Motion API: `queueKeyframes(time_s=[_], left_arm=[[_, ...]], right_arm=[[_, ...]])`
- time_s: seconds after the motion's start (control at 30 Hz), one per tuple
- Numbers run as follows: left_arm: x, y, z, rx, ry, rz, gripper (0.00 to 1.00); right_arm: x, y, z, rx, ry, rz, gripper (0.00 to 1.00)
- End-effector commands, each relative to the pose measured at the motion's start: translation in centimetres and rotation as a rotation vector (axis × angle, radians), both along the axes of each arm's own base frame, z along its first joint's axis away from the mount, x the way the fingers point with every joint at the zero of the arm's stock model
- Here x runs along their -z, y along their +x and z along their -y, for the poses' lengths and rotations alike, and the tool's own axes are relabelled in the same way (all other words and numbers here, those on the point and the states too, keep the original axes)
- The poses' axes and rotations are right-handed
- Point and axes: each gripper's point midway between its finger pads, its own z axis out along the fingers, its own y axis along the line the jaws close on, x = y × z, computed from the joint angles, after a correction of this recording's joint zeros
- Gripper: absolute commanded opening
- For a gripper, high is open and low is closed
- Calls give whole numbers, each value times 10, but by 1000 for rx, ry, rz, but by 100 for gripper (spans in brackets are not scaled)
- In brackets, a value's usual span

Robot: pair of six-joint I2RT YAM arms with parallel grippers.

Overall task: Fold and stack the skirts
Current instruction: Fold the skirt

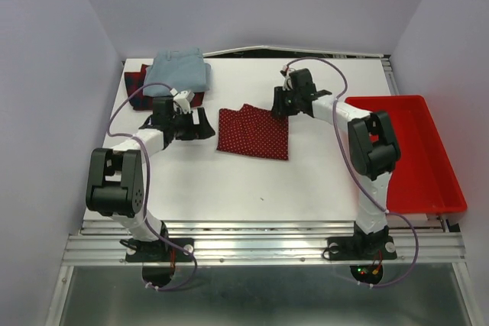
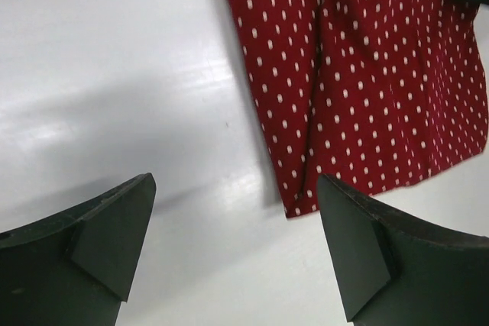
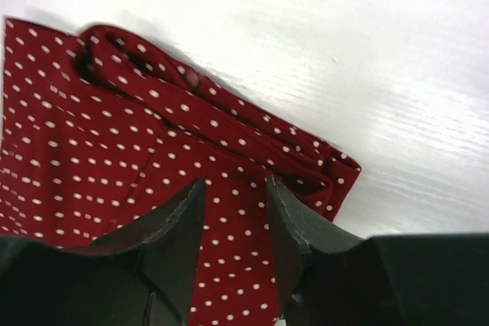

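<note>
From above, you see the dotted red skirt (image 1: 254,133) lying folded at the middle of the white table (image 1: 229,188). The pale blue skirt (image 1: 178,72) sits at upper left on top of the plaid skirt (image 1: 135,85). Your left gripper (image 1: 203,123) is just left of the dotted red skirt, your right gripper (image 1: 282,104) is at its upper right corner, and the red tray (image 1: 428,150) fills the right side. Down your left wrist view, the left gripper (image 2: 237,242) has its jaws spread wide over bare table, with the dotted red skirt (image 2: 367,74) at upper right, clear of both fingers. Through your right wrist view, the right gripper (image 3: 233,223) has its jaws partly apart with nothing pinched between them, low over the dotted red skirt (image 3: 92,135) near its rumpled folded edge.
</note>
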Motion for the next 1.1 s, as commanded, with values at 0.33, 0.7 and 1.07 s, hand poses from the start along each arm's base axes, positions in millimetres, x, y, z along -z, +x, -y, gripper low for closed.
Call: queueKeyframes(time_s=[0.33, 0.7, 1.07], left_arm=[[-51, 6, -15, -95, -63, 145, 99], [-41, -3, -37, -163, -12, 181, 99], [-11, -7, -29, -114, -14, 75, 99]], right_arm=[[-80, -2, -132, -65, -95, 202, 47], [-25, 0, -186, -70, -86, 127, 46], [23, -2, -190, -78, -106, 59, 14]])
